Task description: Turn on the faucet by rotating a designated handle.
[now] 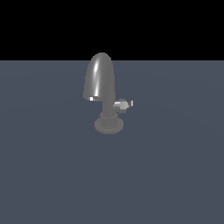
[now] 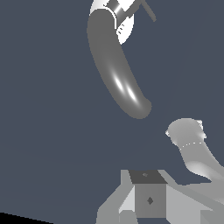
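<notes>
Faucet (image 1: 101, 83) in shot, dark grey and glossy, standing upright on a flat blue-grey floor (image 1: 43, 175). 1 tall rounded spout on top, a ribbed neck under it, and a round disc base sitting on the floor. The handle (image 1: 123, 105) is a small silvery knob on a short stub, poking sideways out of the neck toward the exterior view's right, just above the base and far smaller than the spout. The arm does not show in the exterior view.

Over to the wrist view: the gripper (image 2: 148, 199) shows only as grey blocky shapes at the edge of the picture, with 1 darker square face in the middle. How far the jaws are open I cannot tell, as the fingertips are not clearly shown. Out ahead of the jaws the faucet (image 2: 116, 65) is seen from above, its spout a long curved dark shape with bright highlights, clear of the gripper. The handle (image 2: 148, 9) sits at the far end of the faucet from the jaws, well apart from them, so the gripper has no hold on it. A pale grey curved piece (image 2: 192, 148) sits close beside the gripper; what it is I cannot tell.
</notes>
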Tool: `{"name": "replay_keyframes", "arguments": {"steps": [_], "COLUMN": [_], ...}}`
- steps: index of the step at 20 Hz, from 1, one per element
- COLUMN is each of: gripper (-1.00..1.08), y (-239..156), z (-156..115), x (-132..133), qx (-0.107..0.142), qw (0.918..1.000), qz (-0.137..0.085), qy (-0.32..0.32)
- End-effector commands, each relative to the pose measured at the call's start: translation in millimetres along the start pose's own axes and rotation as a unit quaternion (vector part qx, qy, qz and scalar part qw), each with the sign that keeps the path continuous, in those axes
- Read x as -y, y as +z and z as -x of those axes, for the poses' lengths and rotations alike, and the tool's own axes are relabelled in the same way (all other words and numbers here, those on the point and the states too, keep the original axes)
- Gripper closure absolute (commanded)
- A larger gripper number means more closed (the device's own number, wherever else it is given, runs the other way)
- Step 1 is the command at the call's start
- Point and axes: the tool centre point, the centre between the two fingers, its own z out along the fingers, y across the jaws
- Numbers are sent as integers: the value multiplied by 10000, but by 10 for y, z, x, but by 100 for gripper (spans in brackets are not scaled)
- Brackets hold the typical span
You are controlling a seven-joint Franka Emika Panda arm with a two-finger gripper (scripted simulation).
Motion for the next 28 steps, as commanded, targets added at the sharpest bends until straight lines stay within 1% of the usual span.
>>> {"name": "replay_keyframes", "arguments": {"steps": [1, 4, 7, 10, 14, 18, 21, 25, 28], "gripper": [108, 108, 108, 108, 108, 108, 108, 108, 108], "y": [-3, 5, 23, 56, 117, 198, 273, 392, 498], "z": [-152, -341, -539, -748, -1015, -1266, -1446, -1673, -1836], "x": [35, 67, 89, 100, 96, 74, 47, 0, -46], "qx": [250, 557, 877, 1214, 1648, 2059, 2359, 2749, 3038], "qw": [9993, 9967, 9917, 9841, 9705, 9535, 9383, 9150, 8948], "qz": [-116, -260, -412, -571, -779, -977, -1123, -1314, -1457], "qy": [239, 533, 840, 1162, 1578, 1974, 2264, 2644, 2928]}}
